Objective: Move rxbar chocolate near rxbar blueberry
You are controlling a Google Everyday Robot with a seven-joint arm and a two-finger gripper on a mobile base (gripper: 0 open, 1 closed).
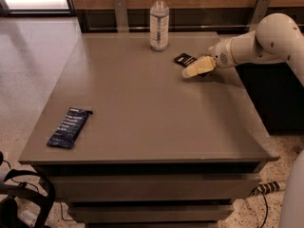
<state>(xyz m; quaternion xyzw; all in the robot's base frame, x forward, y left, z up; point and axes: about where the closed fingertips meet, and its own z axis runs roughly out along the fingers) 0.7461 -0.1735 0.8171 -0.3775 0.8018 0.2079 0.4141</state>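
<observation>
We count two snack bars on one tabletop (142,108): one black rxbar chocolate (184,59) at the far right and one navy rxbar blueberry (70,127) at the near left. We count one water bottle (159,22), one white robot arm (259,44) and one gripper (192,71), low at the black bar's near end. Two upright metal brackets (120,13) stand behind.
</observation>
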